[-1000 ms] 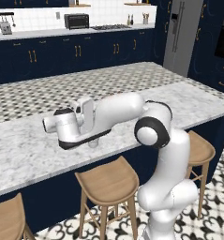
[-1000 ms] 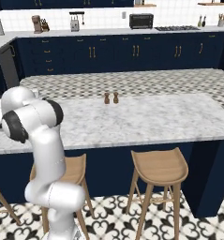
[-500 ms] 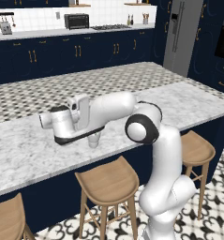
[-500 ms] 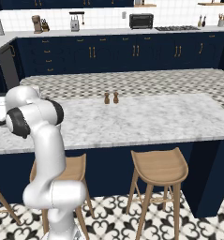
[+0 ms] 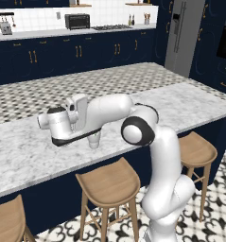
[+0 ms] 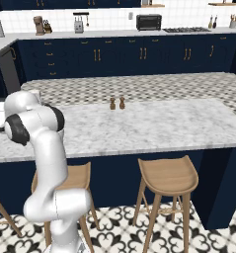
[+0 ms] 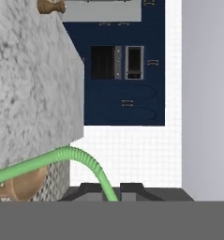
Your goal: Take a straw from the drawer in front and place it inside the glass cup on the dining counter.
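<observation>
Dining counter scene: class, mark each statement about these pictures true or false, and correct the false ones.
1. The gripper is shut on the light-green straw. True.
2. Two small wooden shakers stand on the dining counter. True.
3. The stools at the counter are metal with red seats. False: each wooden stool has a plain wooden seat and legs.
4. The toaster oven sits on the dining counter. False: it stands on the back worktop against the wall.
</observation>
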